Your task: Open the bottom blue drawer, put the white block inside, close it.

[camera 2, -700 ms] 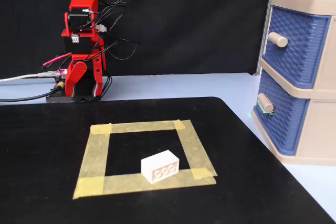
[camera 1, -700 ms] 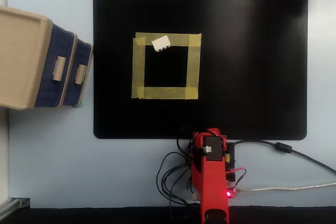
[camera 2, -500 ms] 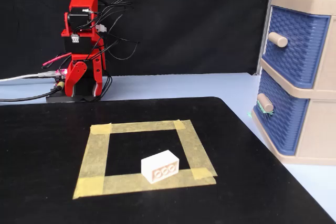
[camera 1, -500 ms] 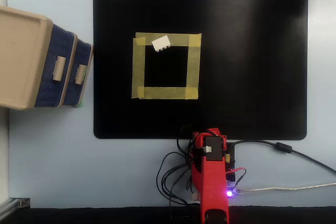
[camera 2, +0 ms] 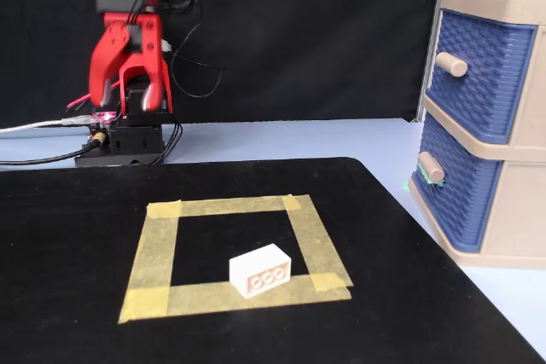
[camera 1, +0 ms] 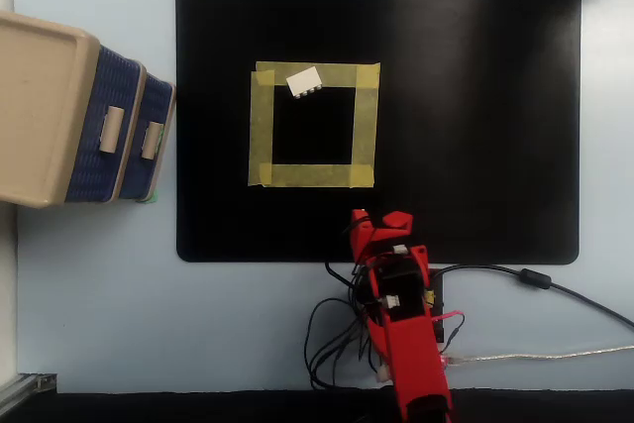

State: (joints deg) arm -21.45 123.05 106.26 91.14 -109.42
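The white block point(camera 1: 304, 81) point(camera 2: 260, 270) lies on one edge of the yellow tape square point(camera 1: 312, 126) point(camera 2: 235, 253) on the black mat. The bottom blue drawer point(camera 1: 157, 146) point(camera 2: 452, 189) is shut, with its beige handle point(camera 1: 152, 140) point(camera 2: 431, 166) facing the mat. The matching upper drawer point(camera 1: 104, 126) point(camera 2: 482, 74) is shut too. My red gripper point(camera 1: 377, 221) point(camera 2: 126, 101) hangs over the arm's base at the mat's edge, far from the block and the cabinet. Its jaws stand apart and hold nothing.
The beige cabinet point(camera 1: 40, 106) point(camera 2: 512, 6) stands off the mat at the left of the overhead view. The black mat point(camera 1: 475, 126) point(camera 2: 77, 193) covers most of the table. Cables point(camera 1: 515, 274) trail around the arm's base.
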